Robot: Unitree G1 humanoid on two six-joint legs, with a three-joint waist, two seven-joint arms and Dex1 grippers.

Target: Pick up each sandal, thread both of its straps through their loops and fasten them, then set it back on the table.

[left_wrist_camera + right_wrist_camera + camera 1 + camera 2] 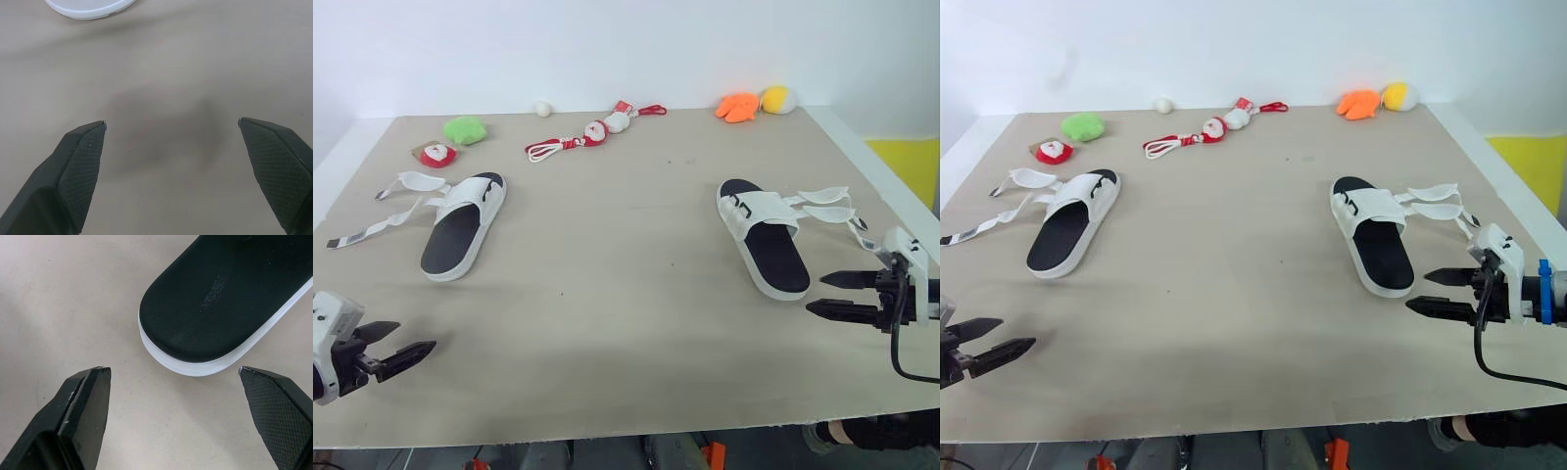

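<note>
Two white sandals with black footbeds lie on the tan table. The left sandal (pixel 462 226) sits at the left with its straps (pixel 396 201) splayed loose toward the table's left edge. The right sandal (pixel 762 238) lies at the right, straps (pixel 825 203) spread open to its right. My right gripper (pixel 829 295) is open, hovering just right of that sandal's heel (pixel 213 316). My left gripper (pixel 399 344) is open near the front left corner, over bare table, with the left sandal's heel (pixel 90 7) a little beyond it.
Along the table's far edge lie a green plush (pixel 465 129), a red-and-white toy (pixel 437 154), a red cord with red-and-white ornaments (pixel 592 133), a small white ball (pixel 542 108), and orange and yellow plush toys (pixel 754 103). A yellow floor patch (pixel 907 162) lies beyond the right edge.
</note>
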